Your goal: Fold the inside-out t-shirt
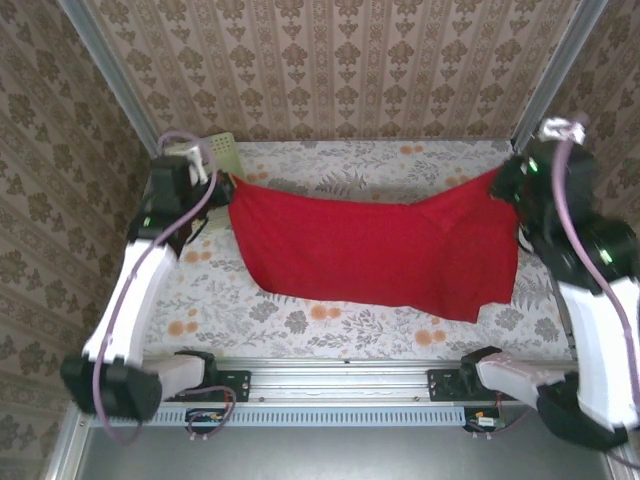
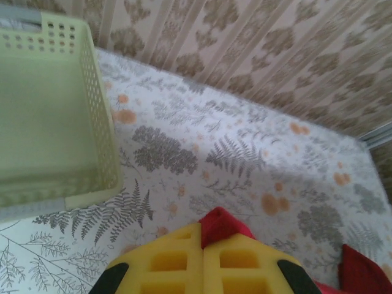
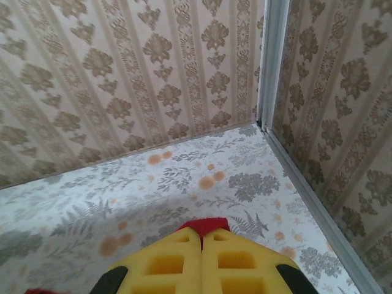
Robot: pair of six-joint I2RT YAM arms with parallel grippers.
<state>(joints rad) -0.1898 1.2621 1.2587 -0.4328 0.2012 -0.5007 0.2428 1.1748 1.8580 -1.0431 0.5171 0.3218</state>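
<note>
The inside-out t-shirt (image 1: pixel 370 250) is stretched wide, our left gripper (image 2: pixel 202 240) and right gripper (image 3: pixel 201 236) each pinching a corner; next we should lay it flat.

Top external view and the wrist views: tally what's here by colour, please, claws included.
Red: 1, the t-shirt, spread between the two claws
Pale yellow-green: 1, the basket, at the far left of the table
Yellow-padded: 2, the left claw and the right claw, each shut on a pinch of the t-shirt
Total: 4
</note>
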